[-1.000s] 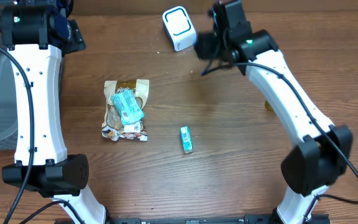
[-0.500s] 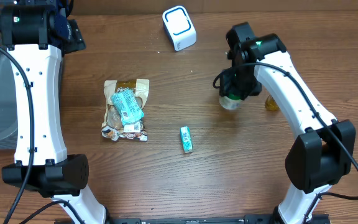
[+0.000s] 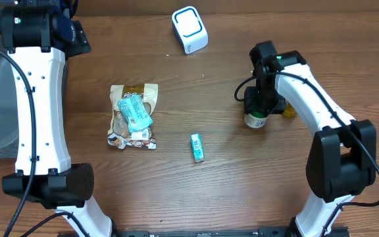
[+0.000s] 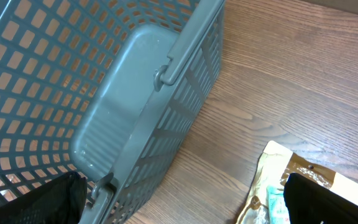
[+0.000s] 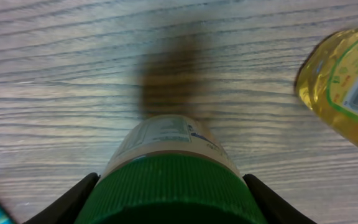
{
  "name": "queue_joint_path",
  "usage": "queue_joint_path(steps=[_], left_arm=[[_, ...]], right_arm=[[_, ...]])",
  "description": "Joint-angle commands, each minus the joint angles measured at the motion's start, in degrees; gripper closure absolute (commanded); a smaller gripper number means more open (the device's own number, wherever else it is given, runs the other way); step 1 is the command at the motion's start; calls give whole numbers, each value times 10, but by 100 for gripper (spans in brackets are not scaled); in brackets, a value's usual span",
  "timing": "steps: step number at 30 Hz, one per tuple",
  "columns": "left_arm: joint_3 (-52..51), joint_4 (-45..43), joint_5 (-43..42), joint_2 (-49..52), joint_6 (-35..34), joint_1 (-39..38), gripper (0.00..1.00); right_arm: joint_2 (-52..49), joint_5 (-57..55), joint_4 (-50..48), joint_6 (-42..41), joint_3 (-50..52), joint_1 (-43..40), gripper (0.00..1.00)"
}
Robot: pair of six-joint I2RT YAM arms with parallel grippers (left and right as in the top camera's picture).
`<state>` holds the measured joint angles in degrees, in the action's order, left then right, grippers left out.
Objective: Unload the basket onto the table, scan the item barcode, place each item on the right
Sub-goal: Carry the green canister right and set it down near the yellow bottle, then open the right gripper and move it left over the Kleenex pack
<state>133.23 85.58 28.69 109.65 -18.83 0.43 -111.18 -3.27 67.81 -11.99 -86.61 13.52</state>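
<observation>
The right claw (image 5: 166, 208) pinches a green-capped jar (image 5: 166, 140), upright toward the right edge of the bench (image 3: 196, 197); a yellow bottle (image 5: 344, 87) lies just beside; the scanner (image 3: 189, 29) sits near the far edge; the left claw (image 4: 185, 202) is spread wide above the basket (image 4: 135, 124) rim.

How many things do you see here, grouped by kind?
Bottles and jars: 2, the green-lidded jar and the yellow bottle.
Packets: 3, the snack bag, the teal pouch on it, the small teal pack.
Scanners: 1, the white scanner.
Baskets: 1, the gray basket.
Total: 7.

Green-lidded jar (image 5: 166, 193), perhaps amber bottle (image 5: 347, 87), grey lattice basket (image 4: 135, 106).
</observation>
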Motion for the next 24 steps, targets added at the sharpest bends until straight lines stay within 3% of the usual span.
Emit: queue_joint_path(steps=[1,3,8,17,24], left_arm=[[11,-1,-2,-3,10,-1,1],[11,-1,-2,-3,10,-1,1],[11,-1,-2,-3,10,-1,0],[11,-1,-2,-3,10,-1,0],[11,-1,-2,-3,10,-1,1]], right_arm=[[2,-28,-15,-2,23,-1,82],[2,-34,-29,-1,38,-1,79],[2,-37,-59,-1,63,-1,56],[3,-47,-25,-1,-9,-1,3],[3,-4,56,3,-148,3,0]])
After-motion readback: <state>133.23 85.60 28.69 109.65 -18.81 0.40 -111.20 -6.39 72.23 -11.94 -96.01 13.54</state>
